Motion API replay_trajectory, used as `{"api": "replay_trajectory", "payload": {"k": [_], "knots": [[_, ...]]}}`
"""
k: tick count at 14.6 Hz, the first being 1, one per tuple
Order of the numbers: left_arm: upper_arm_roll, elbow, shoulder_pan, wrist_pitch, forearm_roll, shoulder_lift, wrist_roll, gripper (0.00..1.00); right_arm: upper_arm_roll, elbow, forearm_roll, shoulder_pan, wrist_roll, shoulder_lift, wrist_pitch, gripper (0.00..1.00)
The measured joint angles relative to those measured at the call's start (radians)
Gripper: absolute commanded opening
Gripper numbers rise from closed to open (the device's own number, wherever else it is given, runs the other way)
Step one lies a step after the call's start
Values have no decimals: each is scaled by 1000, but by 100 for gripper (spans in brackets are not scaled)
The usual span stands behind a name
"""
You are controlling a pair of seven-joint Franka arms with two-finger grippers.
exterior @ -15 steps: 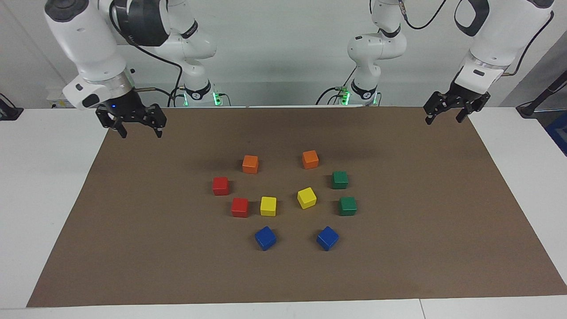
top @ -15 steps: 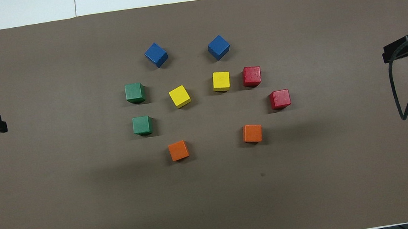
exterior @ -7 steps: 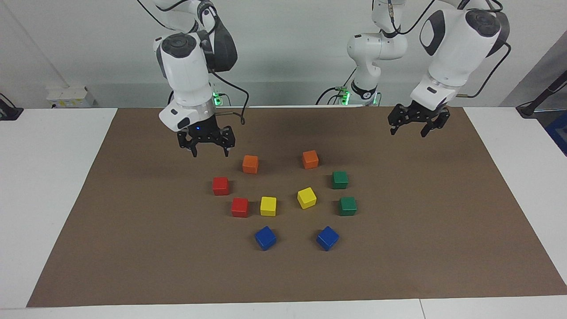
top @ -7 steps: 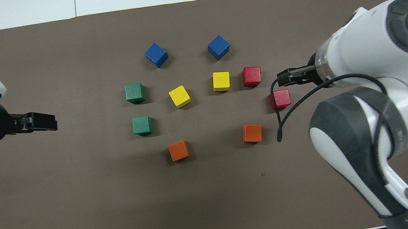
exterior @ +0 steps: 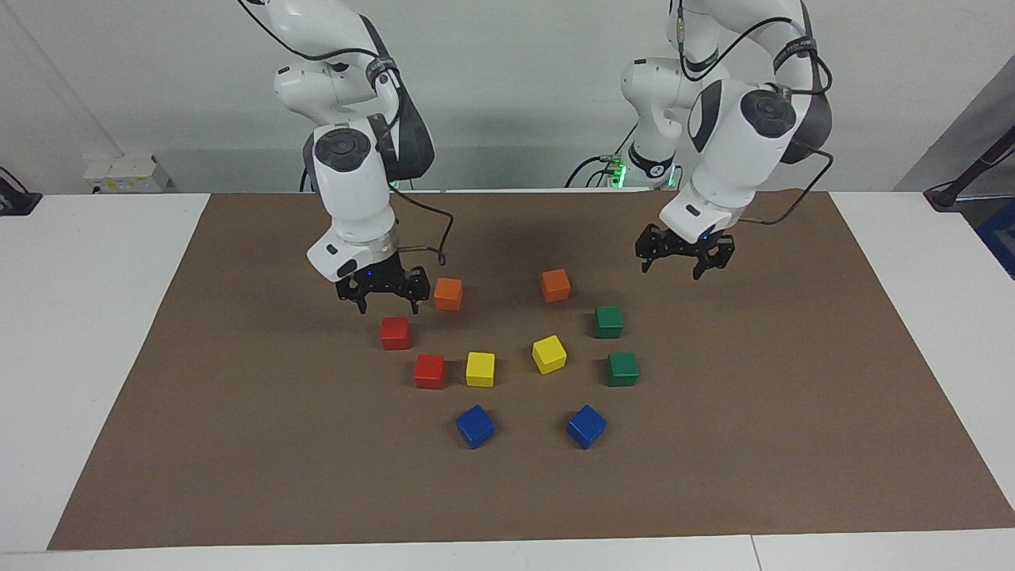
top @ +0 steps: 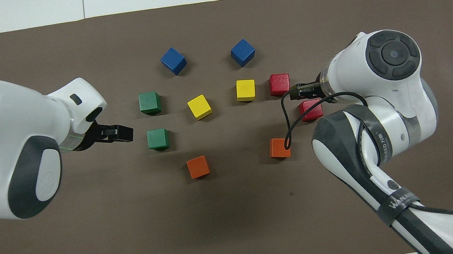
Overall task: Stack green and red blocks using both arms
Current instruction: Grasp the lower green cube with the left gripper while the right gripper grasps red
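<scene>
Two red blocks lie on the brown mat toward the right arm's end: one nearer the robots and one farther. Two green blocks lie toward the left arm's end: one nearer and one farther. My right gripper is open and empty, raised high over the red blocks, not touching them. My left gripper is open and empty, raised over the mat beside the nearer green block.
Two orange blocks lie nearest the robots. Two yellow blocks lie in the middle. Two blue blocks lie farthest out. White table borders the mat.
Both arms have swung in from the mat's ends toward the blocks and come lower. The right gripper is now high over the red blocks, the left gripper still short of the green blocks. No block has moved.
</scene>
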Motion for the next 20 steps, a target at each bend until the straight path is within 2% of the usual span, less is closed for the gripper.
{"api": "replay_trajectory", "payload": {"k": [3,7,14,20], "knots": [[0,-27,-55,77,0,40,-63,100,-1,-74,0,-5,0,1,102,100],[0,-45,-75,143,0,89,-96,100,-1,-107,0,-6,0,2,126,100],[3,-117,-85,277,0,139,-159,100,-1,-190,0,-9,0,14,252,100],[2,-124,-131,356,0,216,-229,100,-1,-214,0,-10,0,47,302,100]]}}
